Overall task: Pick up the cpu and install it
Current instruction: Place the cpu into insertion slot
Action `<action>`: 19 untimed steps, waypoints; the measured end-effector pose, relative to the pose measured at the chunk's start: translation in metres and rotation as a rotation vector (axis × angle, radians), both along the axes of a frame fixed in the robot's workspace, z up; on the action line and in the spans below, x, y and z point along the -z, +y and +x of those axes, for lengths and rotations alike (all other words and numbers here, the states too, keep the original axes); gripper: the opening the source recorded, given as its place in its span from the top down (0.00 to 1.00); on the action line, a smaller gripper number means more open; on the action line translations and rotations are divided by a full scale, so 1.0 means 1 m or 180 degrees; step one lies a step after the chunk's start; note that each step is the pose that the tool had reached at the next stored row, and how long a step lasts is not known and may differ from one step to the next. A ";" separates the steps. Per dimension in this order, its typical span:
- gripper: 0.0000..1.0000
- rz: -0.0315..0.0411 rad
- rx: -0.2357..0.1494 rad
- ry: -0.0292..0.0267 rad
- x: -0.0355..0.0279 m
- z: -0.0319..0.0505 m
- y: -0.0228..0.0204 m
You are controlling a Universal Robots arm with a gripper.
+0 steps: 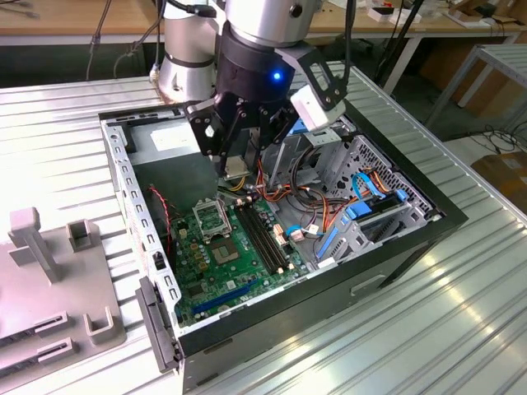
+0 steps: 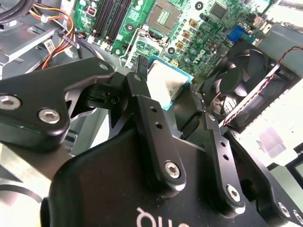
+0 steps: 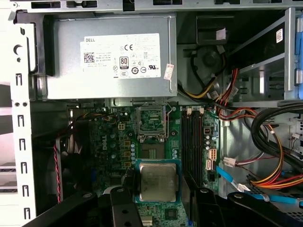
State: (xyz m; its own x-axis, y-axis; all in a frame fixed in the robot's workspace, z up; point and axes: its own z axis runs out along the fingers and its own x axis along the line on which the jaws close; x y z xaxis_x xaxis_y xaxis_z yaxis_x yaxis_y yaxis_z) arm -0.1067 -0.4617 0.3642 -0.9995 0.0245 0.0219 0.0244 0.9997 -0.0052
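A ribbed metal bench carries an open computer case. A grey fixture sits on the exterior view's left, and wooden tabletops stand behind. The arm reaches steeply down into the case, its wrist over the green motherboard. Its pincer hangs near the open socket. The black fingers are drawn in partway, clamping opposite edges of the cpu. The chip's silvery top faces the wrist and it is held clear of the board.

cpu lower corners hidden behind claw in first wrist view; cables cut off by edge.
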 end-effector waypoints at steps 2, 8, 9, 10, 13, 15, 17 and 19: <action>0.53 0.0001 -0.0001 0.0000 0.0040 -0.0002 -0.0003; 0.53 0.0020 -0.0001 0.0000 0.0146 -0.0014 -0.0025; 0.53 0.0022 0.0000 -0.0001 0.0168 -0.0015 -0.0028; 0.53 0.0022 0.0000 -0.0001 0.0183 -0.0015 -0.0028; 0.53 0.0021 -0.0001 -0.0005 0.0210 -0.0014 -0.0029; 0.53 0.0023 -0.0001 -0.0005 0.0213 -0.0028 -0.0031; 0.53 0.0022 -0.0001 0.0001 0.0215 -0.0028 -0.0032; 0.53 0.0023 -0.0001 0.0009 0.0219 -0.0028 -0.0032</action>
State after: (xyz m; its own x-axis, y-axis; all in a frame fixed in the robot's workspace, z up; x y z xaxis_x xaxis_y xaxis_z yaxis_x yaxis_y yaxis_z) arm -0.1095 -0.4649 0.3423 -0.9994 0.0242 0.0250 0.0243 0.9997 0.0018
